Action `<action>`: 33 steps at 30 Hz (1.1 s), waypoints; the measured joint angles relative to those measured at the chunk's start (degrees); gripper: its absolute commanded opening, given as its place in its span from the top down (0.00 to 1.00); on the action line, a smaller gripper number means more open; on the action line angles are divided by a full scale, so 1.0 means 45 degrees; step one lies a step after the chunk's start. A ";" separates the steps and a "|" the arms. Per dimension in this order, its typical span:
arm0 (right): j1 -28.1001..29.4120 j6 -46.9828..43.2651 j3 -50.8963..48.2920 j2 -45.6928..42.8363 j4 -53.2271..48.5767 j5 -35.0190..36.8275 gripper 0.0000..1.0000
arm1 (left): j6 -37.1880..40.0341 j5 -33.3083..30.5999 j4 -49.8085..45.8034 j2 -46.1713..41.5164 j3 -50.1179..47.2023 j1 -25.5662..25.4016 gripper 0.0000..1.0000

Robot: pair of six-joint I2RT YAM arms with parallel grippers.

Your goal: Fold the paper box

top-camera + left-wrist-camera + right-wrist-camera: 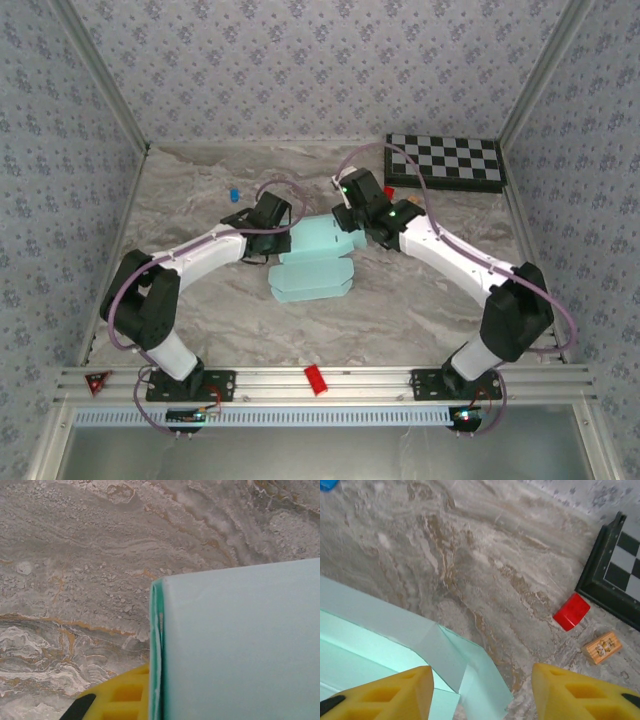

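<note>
Surface [420,320]: marbled grey-brown and carrying everything. Its open middle gives both arms room to work the card from either side.
Paper box [312,262]: pale blue card, dead centre of the surface between the two arms. The near flaps lie flat toward the arm bases and the far part sits up between the jaws. I'd call it partly folded, with a good way to go.
Checkerboard [445,162]: far right corner, well apart from the card, out of the way and no part of this job.
Left arm [200,250]: reaching in from the near left to the card's left edge.
Left jaws: pressed together. From the wrist, one yellow finger [117,700] touches the card's folded edge while its partner hides behind the panel. It looks like a pinch on the card, an anchor so the sheet can't slide.
Right arm [450,255]: coming in from the near right to the card's far right corner.
Right jaws: spread, with nothing gripped. One finger [385,692] sits just beside a raised flap and the other is over bare marble, poised, I'd judge, to take that flap.
Red block [571,611]: on the surface near the checkerboard's edge, apart from the card.
Wooden block [601,647]: just beside the red one.
Blue piece [232,192]: far left, too small to identify.
</note>
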 measured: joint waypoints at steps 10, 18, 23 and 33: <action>-0.0253 0.0534 0.0359 0.0850 -0.0525 -0.0821 0.79 | 0.0000 0.0010 -0.0398 0.0000 0.0185 -0.0019 1.00; -0.0369 0.0763 0.0379 0.1311 -0.0767 -0.1127 0.83 | -0.0155 0.0019 -0.0413 0.0000 0.0185 -0.0019 1.00; -0.0481 0.1137 0.0389 0.1549 -0.0850 -0.1545 0.83 | -0.0248 0.0063 -0.0408 0.0000 0.0185 -0.0019 1.00; -0.0665 0.1831 0.0374 0.1632 -0.0559 -0.2730 0.85 | -0.0520 0.0291 -0.0316 0.0000 0.0185 -0.0019 1.00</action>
